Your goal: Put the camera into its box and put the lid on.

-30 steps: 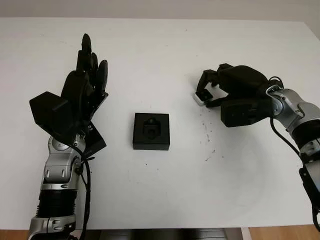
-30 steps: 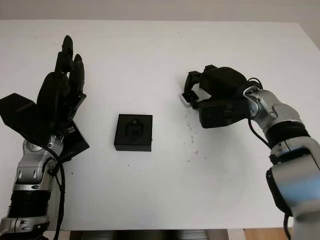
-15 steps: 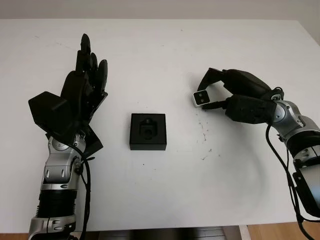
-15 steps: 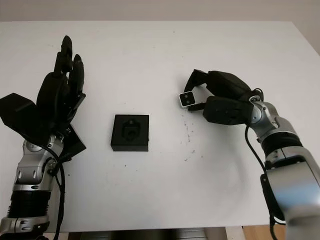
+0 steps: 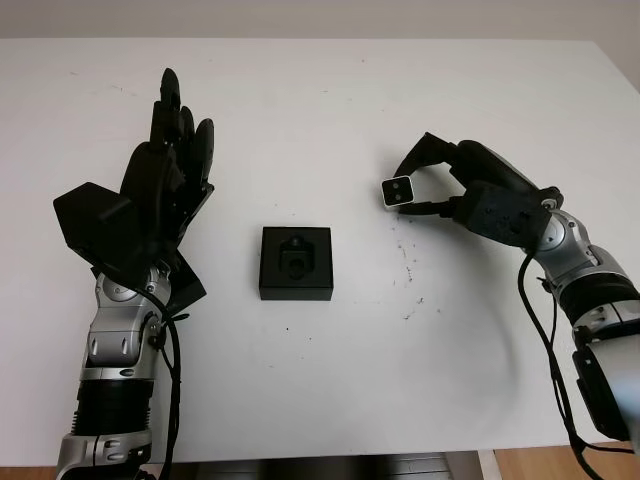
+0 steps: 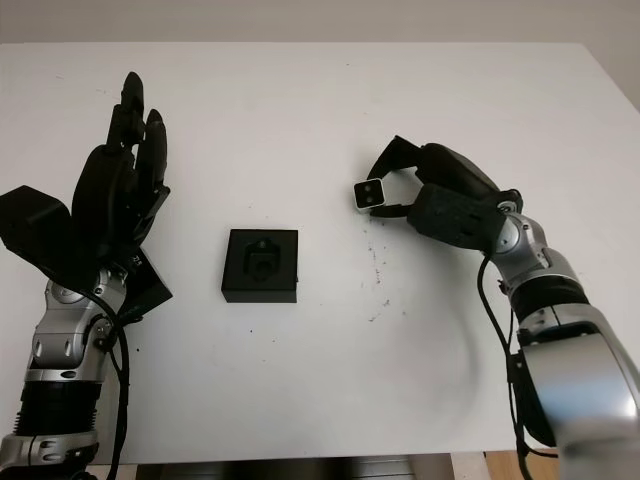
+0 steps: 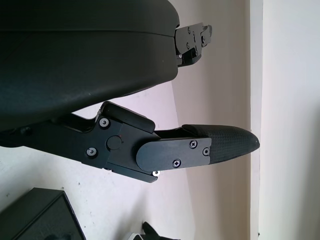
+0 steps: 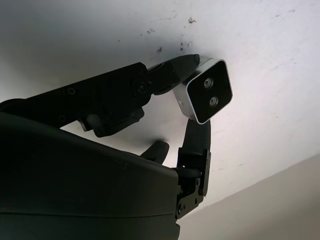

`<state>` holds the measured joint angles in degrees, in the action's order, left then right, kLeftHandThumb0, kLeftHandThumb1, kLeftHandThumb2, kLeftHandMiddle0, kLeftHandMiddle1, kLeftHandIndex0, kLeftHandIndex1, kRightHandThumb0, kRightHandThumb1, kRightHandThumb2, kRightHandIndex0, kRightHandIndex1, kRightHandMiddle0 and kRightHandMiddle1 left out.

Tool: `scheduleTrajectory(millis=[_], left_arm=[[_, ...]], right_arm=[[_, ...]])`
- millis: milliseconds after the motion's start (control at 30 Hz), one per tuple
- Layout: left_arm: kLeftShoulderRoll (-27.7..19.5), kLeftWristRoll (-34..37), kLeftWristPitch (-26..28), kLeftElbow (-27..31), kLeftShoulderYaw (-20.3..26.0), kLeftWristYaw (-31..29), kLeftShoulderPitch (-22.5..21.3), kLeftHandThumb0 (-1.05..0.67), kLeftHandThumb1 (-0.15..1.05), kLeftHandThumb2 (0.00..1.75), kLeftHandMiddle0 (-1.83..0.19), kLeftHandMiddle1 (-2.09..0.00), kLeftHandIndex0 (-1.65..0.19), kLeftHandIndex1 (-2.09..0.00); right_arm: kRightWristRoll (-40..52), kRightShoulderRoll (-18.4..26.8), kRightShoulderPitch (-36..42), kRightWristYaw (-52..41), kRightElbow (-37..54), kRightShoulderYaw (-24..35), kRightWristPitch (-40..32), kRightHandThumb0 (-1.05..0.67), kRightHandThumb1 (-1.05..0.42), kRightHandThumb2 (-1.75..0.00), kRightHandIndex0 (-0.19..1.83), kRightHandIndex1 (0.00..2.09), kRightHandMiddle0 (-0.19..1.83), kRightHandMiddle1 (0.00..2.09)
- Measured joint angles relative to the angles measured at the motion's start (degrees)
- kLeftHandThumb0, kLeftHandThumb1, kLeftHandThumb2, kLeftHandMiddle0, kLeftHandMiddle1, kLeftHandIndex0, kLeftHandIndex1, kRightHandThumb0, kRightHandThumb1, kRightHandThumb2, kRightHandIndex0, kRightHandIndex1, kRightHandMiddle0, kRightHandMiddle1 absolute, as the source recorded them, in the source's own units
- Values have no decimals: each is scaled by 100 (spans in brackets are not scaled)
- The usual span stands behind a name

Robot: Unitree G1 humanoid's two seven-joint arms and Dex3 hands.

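Pinching the camera (image 5: 398, 192) in my right hand (image 5: 470, 190), fingertips clamped on its sides, and it's up off the counter (image 5: 330, 90) with its dark face and two small lenses turned outward, away from my palm. In the right wrist view the camera (image 8: 205, 90) sits right at the ends of my fingers (image 8: 172, 75), one finger above it and one below, silver rim showing round the black front. The box (image 5: 296, 262) lies just left of the middle, on the counter between my two hands, open on top, with a shaped recess in its black insert. My left hand (image 5: 160, 190) is released, holding nothing, raised above the counter on the far side of the box from the camera, palm side toward the box. Just below that hand, partly tucked under my forearm, a flat black piece (image 5: 182, 280) lies on the counter; I can't tell for sure what it is. A few dark specks (image 5: 410, 265) dot the counter beneath my right hand.
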<state>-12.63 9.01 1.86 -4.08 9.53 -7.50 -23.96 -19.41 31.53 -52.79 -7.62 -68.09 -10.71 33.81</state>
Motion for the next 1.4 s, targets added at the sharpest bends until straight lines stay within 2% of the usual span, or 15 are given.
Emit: scheduleTrajectory(millis=[300, 533, 867, 1167, 1400], left_arm=[[1, 53, 0, 0, 28, -15, 0, -79, 105, 46, 19, 0, 19, 0], [-6, 39, 0, 0, 35, -26, 4, -77, 105, 48, 19, 0, 19, 0], [-5, 14, -1, 2, 58, -22, 11, -78, 105, 48, 19, 0, 19, 0], [-2, 5, -11, 5, 57, -26, 16, -79, 105, 48, 19, 0, 19, 0], [33, 16, -24, 5, 59, -2, 17, -78, 105, 47, 19, 0, 19, 0]], right_arm=[[730, -364, 149, -415, 39, 509, -29, -41, -103, -5, 10, 55, 26, 173], [1658, -746, 461, -1256, 677, 1013, -306, -40, -105, -10, 5, 52, 20, 177], [2298, -1280, 1325, -1602, 2531, 1199, -917, -42, -105, -8, 3, 60, 23, 178], [2615, -1860, 2448, -1477, 4684, 1113, -2146, -41, -105, -6, -4, 68, 20, 181], [2655, -2172, 2909, -1433, 5382, 888, -2415, -44, -105, -10, -14, 88, 18, 187]])
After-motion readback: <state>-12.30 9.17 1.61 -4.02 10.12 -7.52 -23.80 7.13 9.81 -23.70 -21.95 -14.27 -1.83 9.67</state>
